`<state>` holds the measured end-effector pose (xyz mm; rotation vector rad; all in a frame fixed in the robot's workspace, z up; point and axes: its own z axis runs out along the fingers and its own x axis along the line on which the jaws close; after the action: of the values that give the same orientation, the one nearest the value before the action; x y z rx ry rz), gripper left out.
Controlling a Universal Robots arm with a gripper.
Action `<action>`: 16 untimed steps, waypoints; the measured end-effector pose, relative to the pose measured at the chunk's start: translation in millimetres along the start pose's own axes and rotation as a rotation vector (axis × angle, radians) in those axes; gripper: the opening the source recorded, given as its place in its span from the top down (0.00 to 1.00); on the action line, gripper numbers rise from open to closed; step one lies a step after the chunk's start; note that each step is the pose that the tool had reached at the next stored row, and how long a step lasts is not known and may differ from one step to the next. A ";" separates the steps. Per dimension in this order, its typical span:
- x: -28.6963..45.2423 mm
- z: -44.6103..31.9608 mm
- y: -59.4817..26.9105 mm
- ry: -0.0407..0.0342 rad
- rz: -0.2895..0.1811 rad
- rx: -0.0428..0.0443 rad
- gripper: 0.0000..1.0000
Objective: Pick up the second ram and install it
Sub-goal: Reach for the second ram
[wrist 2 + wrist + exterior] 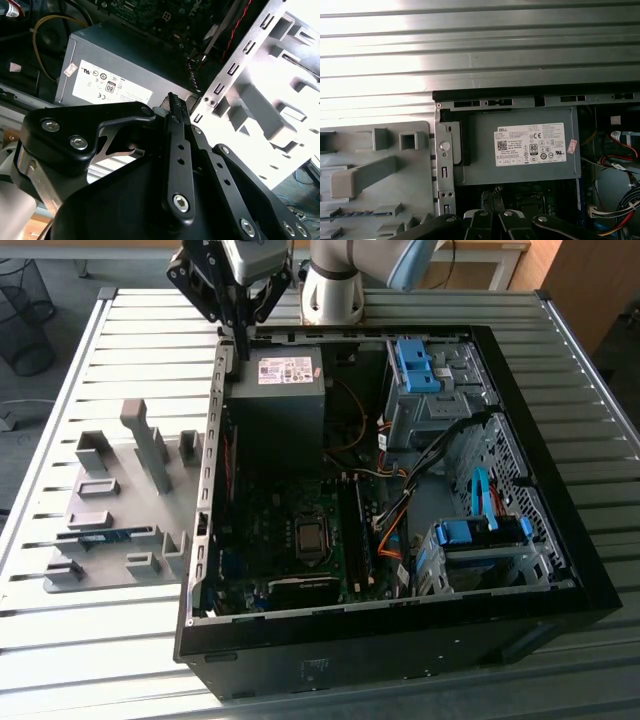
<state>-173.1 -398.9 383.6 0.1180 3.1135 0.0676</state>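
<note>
Second ram (105, 536) lies flat in a low slot of the grey holder (112, 452), on the exterior view's left, just beside the open computer case (400, 645); the first wrist view shows it as a blue strip (350, 213) seated in that same holder (410, 170). Both holder and case rest on a slatted metal table (100, 640). Inside the case, the motherboard (290, 510) sits nearest, with a light-blue drive bracket (480, 532) toward the exterior view's right. Farther back is the grey power supply (275, 390), its white label facing up in both wrist views (520, 145) (125, 60). Above the case's metal edge next to the power supply hangs the gripper (240, 342) (174, 102), its fingers pressed together with nothing seen between them, well apart from the stick. Beyond it stands the arm's pale base (335, 290).
</note>
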 end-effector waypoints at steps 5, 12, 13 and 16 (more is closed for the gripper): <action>2.2 0.3 -0.2 0.0000 0.000 0.0000 0.89; 5.3 0.7 -0.4 0.0000 0.000 0.0000 0.89; 5.8 0.8 -0.5 0.0000 0.000 0.0000 0.89; 7.2 1.0 -0.6 0.0000 0.000 0.0000 0.89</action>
<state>-180.3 -398.9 382.4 0.1180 3.1135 0.0676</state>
